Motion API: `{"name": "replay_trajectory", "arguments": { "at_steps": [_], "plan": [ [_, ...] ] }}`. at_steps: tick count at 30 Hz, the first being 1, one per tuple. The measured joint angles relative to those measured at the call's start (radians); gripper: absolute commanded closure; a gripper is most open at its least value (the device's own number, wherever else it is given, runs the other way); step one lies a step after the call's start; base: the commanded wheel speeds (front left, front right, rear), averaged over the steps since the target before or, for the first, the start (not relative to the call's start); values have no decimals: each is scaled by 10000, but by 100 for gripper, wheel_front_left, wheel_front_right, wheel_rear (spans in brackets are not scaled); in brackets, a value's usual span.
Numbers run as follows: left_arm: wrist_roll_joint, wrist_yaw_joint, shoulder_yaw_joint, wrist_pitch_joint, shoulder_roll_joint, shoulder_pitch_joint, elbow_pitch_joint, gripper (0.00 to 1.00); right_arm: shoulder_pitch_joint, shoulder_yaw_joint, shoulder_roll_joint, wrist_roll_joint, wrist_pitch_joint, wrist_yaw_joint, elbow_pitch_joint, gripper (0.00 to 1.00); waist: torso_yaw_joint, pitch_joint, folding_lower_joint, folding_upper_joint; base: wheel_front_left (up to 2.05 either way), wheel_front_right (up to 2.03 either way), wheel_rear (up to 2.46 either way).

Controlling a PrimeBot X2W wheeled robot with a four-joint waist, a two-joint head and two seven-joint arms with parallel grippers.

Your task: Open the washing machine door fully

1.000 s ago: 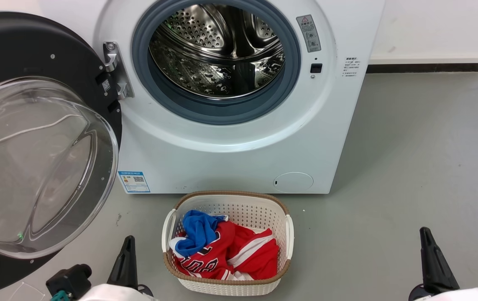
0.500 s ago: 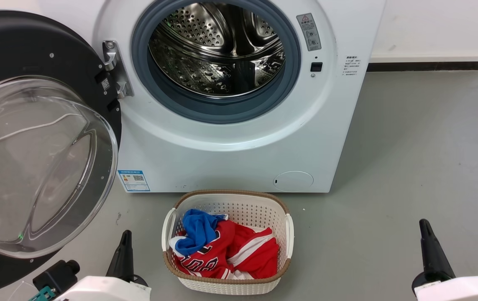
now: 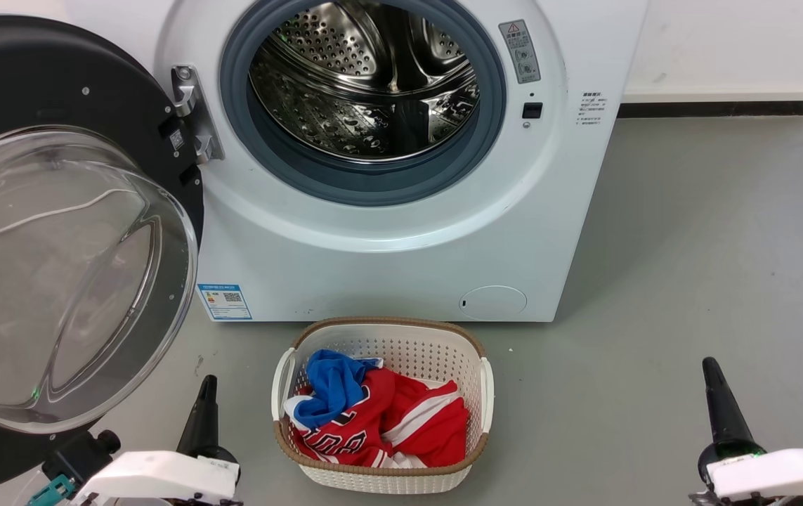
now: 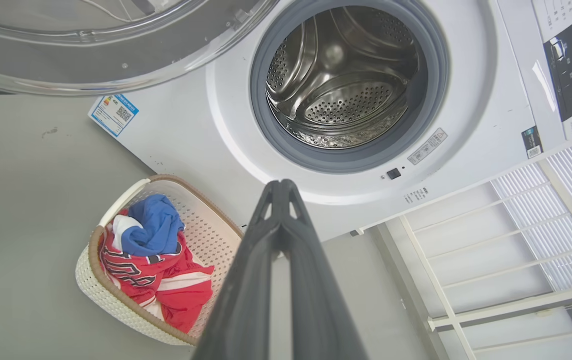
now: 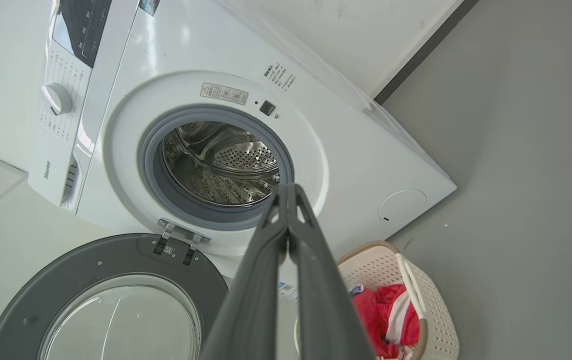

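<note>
Though unclear from head cam, wrist cams show L gripper, R gripper clenched empty; door open.

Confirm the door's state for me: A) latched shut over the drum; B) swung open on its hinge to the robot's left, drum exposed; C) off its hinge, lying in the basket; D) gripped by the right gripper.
B: the washing machine door hangs swung out on its hinge to the robot's left of the washing machine, leaving the steel drum uncovered.
</note>
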Motion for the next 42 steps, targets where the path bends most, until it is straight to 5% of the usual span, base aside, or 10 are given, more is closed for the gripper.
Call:
{"name": "replay_trajectory", "arguments": {
  "at_steps": [42],
  "plan": [
    [-4355,-330,483,1026,-2,-635,299,100,-908,-186,-13,4092,1080,0,713,100,10,132,0,0,0,0,0]
  ]
}}
